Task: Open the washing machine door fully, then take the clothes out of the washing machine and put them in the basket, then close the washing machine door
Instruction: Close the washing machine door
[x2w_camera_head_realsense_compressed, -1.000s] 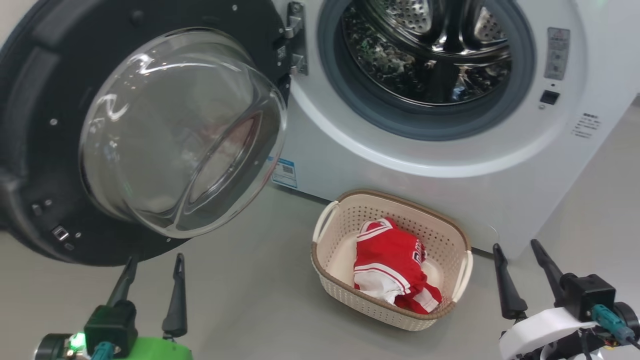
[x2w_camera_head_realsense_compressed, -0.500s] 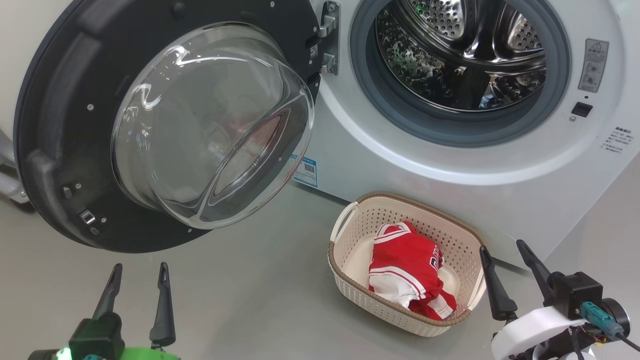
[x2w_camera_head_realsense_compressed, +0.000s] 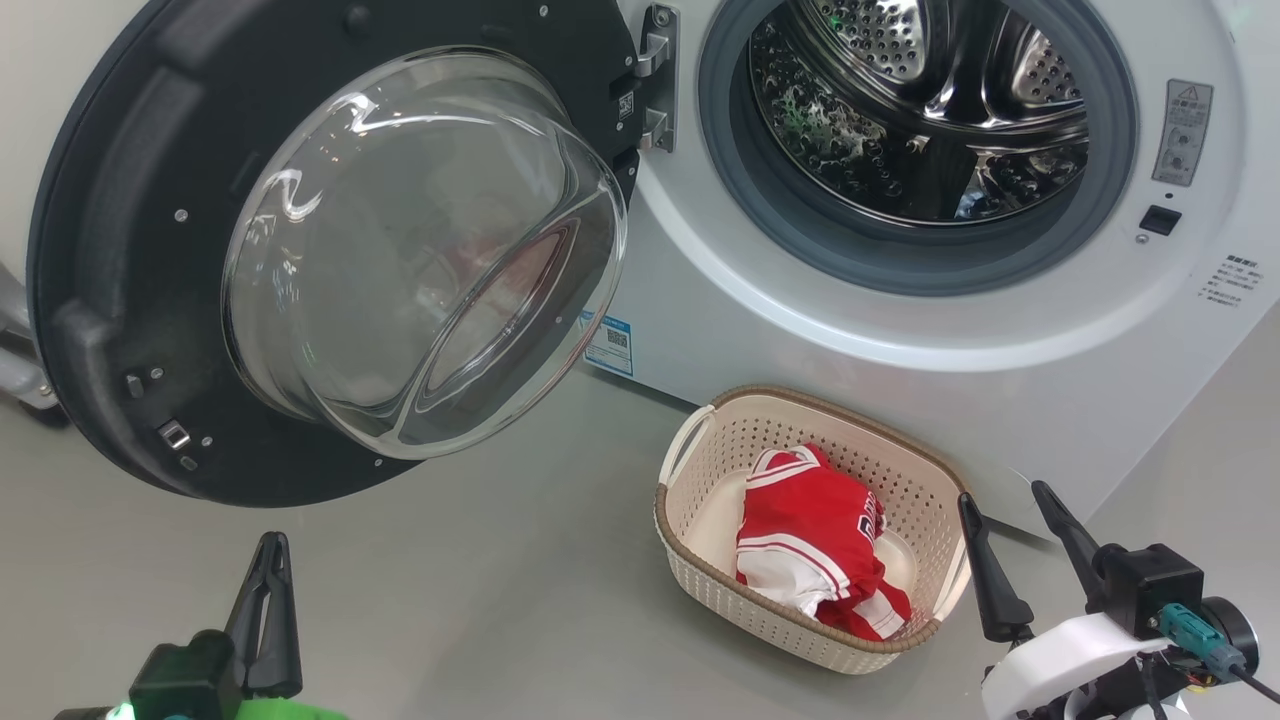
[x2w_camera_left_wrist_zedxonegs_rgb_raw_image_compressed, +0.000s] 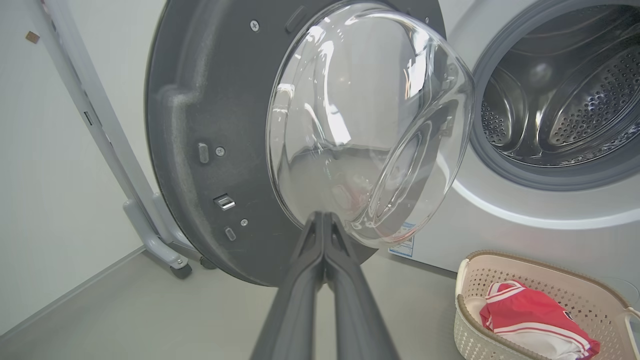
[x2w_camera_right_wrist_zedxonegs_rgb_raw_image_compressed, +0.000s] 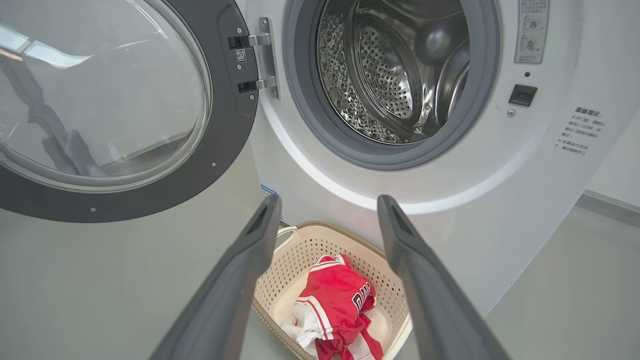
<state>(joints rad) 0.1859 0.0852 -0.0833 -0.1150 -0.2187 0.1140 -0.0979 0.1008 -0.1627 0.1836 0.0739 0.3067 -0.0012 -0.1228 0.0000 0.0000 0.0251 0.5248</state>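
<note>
Washing machine door (x2w_camera_head_realsense_compressed: 330, 250): glossy black with a bulging clear glass bowl. It is swung wide open on its metal hinge (x2w_camera_head_realsense_compressed: 655, 80) at the left edge of the washing machine (x2w_camera_head_realsense_compressed: 800, 330), with its inner face turned out into the room.

Washing machine: a white front-loader. The round mouth is uncovered and ringed by a grey rubber seal (x2w_camera_head_realsense_compressed: 730, 200). Behind the seal the perforated steel drum (x2w_camera_head_realsense_compressed: 900, 110) shows gleaming metal. A small blue sticker (x2w_camera_head_realsense_compressed: 608, 345) sits low on the machine's front, near the left corner.

Basket (x2w_camera_head_realsense_compressed: 760, 610): cream perforated plastic with a brown woven-look rim. It stands on the grey floor (x2w_camera_head_realsense_compressed: 480, 580) just in front of the machine, below the mouth.

Clothes (x2w_camera_head_realsense_compressed: 810, 530): a crumpled red garment with white stripes and some white fabric, lying inside the basket in front of the machine.

Left pincer (x2w_camera_head_realsense_compressed: 270, 545): low over the floor, out to the left of the machine and apart from the open door. Its two dark fingers are pressed flat together and hold nothing. In the left wrist view the joined tips (x2w_camera_left_wrist_zedxonegs_rgb_raw_image_compressed: 325, 220) point toward the lower rim of the glass bowl.

Right pincer (x2w_camera_head_realsense_compressed: 1002, 492): in front of the machine's lower right, just beside the right end of the basket. Its fingers are spread wide and grip nothing. In the right wrist view they frame the basket and the clothes.
</note>
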